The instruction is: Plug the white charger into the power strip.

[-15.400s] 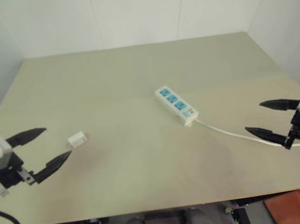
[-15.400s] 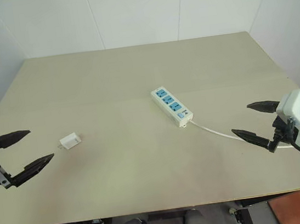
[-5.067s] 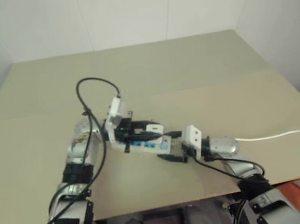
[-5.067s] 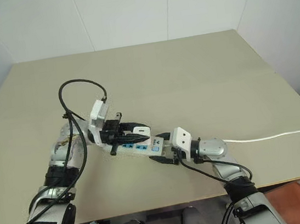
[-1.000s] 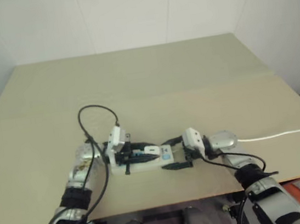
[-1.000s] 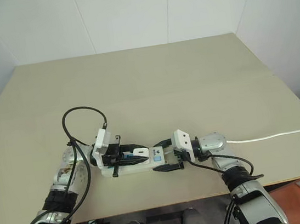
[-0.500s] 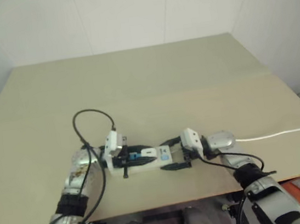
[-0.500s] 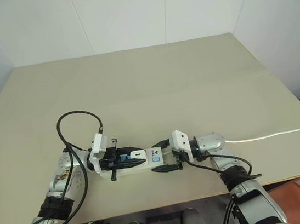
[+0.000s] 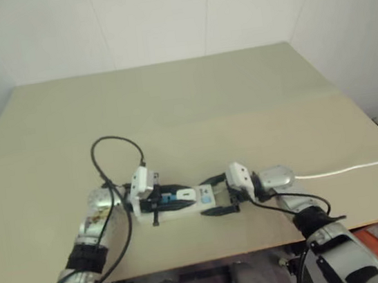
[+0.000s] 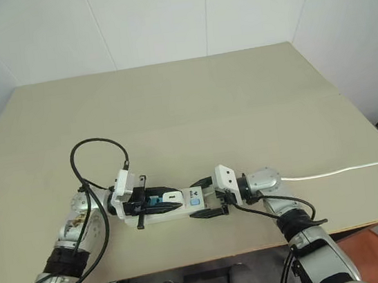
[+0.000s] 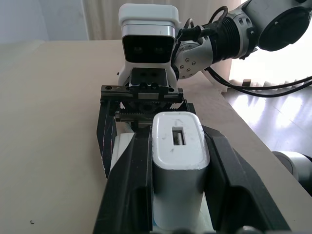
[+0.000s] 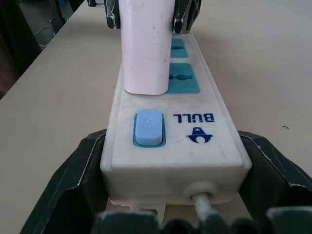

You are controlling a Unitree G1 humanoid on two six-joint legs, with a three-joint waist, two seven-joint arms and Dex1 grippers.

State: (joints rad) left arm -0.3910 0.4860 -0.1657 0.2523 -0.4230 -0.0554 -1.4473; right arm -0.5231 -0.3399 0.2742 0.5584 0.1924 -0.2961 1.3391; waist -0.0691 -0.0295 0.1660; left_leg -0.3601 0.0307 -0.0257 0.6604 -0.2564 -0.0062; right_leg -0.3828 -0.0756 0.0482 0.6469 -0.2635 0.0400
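Observation:
The power strip (image 12: 204,146) lies near the table's front edge, between my two arms. My right gripper (image 10: 197,200) is shut on its switch end, one black finger (image 12: 73,180) against each side. The white charger (image 11: 178,190) stands upright on the strip, clamped between the fingers of my left gripper (image 10: 165,199). Its lower end sits on the blue socket face closest to the switch (image 12: 148,127). The prongs are hidden. Two more blue sockets (image 12: 183,80) lie beyond it.
The strip's thin white cable (image 10: 346,170) runs off to the right over the table edge. The beige table (image 10: 240,107) stretches back to white walls. A black cable (image 10: 96,150) loops up from my left arm.
Nothing has visibly moved over the last second. Five seconds ago the strip lay slanted farther back. At the start the charger and the strip lay apart and both grippers were open.

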